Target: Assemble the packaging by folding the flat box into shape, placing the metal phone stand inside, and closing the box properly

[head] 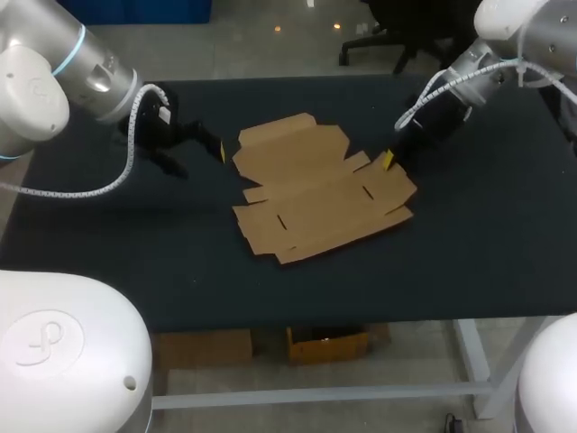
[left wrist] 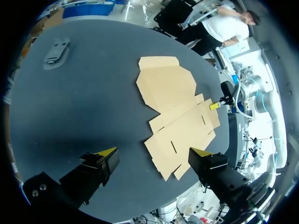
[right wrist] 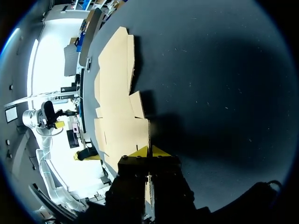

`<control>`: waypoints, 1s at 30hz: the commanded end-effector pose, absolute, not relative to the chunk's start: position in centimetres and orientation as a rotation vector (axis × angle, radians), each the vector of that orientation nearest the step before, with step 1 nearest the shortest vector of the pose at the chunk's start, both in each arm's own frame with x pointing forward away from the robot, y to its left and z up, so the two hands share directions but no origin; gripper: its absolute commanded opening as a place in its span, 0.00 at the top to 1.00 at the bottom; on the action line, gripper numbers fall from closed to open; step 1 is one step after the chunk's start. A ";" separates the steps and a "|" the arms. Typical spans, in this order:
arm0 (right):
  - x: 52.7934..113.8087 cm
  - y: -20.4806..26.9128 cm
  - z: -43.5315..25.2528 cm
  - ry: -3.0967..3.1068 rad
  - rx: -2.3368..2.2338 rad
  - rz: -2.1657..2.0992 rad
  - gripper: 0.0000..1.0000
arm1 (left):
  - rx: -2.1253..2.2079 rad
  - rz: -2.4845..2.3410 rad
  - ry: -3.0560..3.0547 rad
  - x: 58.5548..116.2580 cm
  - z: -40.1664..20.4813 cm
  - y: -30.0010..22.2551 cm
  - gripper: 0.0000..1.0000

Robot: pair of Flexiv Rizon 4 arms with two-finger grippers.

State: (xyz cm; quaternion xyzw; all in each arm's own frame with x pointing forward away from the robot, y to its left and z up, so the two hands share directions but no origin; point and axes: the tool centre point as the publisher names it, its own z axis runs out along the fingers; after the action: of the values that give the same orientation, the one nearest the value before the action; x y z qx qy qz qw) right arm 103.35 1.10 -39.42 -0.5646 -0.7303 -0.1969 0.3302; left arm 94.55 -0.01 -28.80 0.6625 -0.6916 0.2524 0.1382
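Head view shows the box [head: 315,189] lying flat and unfolded in the middle of the table [head: 487,234]. Right gripper [head: 389,161] sits at the box's right edge. Right wrist view has its yellow tips nearly together with a side flap's edge running in between them, so it is clenched on the box. Left gripper [head: 204,159] hangs just beside the box's left edge, apart from it. Left wrist view shows its fingers [left wrist: 106,151] spread wide and released, with a corner of the box ahead of them. The stand [left wrist: 56,51], grey metal, lies on the table well apart from the box; it shows only in left wrist view
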 end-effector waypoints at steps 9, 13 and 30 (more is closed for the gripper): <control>102.0 1.2 -39.2 -1.872 -1.663 -0.829 1.00 | 1.929 0.732 -2.001 94.3 -28.7 0.1 0.00; 101.8 1.3 -39.2 -1.859 -1.664 -0.840 1.00 | 1.930 0.730 -2.002 94.3 -28.7 0.1 0.00; 101.7 1.4 -39.5 -1.834 -1.655 -0.808 1.00 | 1.928 0.693 -2.000 94.5 -29.1 0.0 0.00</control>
State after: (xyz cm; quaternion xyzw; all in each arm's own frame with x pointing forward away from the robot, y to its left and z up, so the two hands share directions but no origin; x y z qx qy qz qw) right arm 101.93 1.44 -39.47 -0.6135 -0.6807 -0.2968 0.2687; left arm 94.42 0.05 -29.12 0.6662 -0.6914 0.2421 0.1395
